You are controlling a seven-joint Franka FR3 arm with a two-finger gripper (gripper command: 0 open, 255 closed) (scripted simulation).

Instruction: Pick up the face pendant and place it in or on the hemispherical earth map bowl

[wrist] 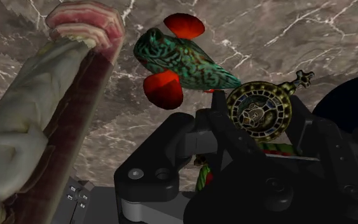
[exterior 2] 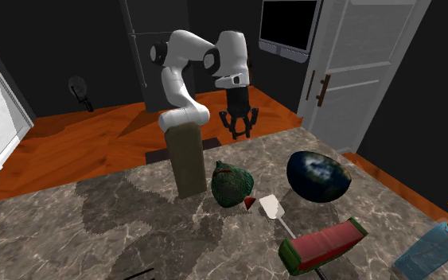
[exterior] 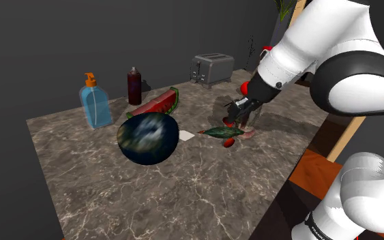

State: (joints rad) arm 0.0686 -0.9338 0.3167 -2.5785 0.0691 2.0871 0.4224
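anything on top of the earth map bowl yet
Nothing: the earth map bowl is bare on top in both exterior views; the face pendant is elsewhere. Whatever lies under it or inside it is hidden.

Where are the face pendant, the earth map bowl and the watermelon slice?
face pendant [wrist: 259, 113]: wrist view, the face at its centre.
earth map bowl [exterior: 147, 138]: shoulder view, its domed blue outside.
watermelon slice [exterior: 155, 104]: shoulder view, its red flesh.
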